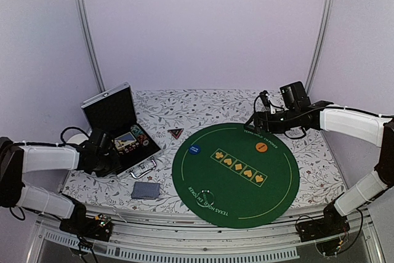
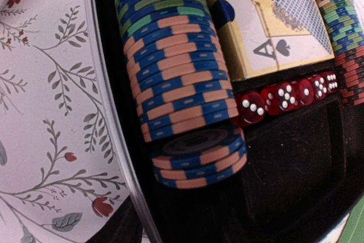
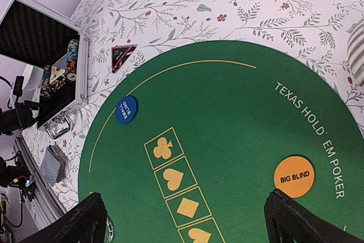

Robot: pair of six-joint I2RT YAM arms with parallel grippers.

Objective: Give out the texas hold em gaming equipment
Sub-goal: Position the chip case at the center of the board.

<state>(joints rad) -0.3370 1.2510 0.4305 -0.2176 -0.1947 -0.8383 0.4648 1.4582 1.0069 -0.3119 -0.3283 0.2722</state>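
Table (image 1: pixel 203 100) under a floral cloth. Plain lilac wall (image 1: pixel 203 23) behind it. Metal poles (image 1: pixel 88 29) rise at its rear corners.

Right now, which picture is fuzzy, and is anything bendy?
Left wrist view: very close, the poker chips and red dice look a bit soft; right wrist view: green mat lettering sharp; top view: the frame poles bow, lens distortion.

Showing 1 green felt mat (image 1: pixel 271 180) w/ 5 suit boxes (image 1: pixel 240 167); 1 blue disc (image 1: pixel 194 149) + 1 orange disc (image 1: pixel 261 147) sitting on it. Lying off mat: 1 black red-edged triangle (image 1: pixel 176 133), 1 card deck (image 1: pixel 146 190), 1 alu case (image 1: pixel 108 108). Inside case: 5 red dice (image 2: pixel 284 97), 2 chip rows (image 2: pixel 176 66) showing.
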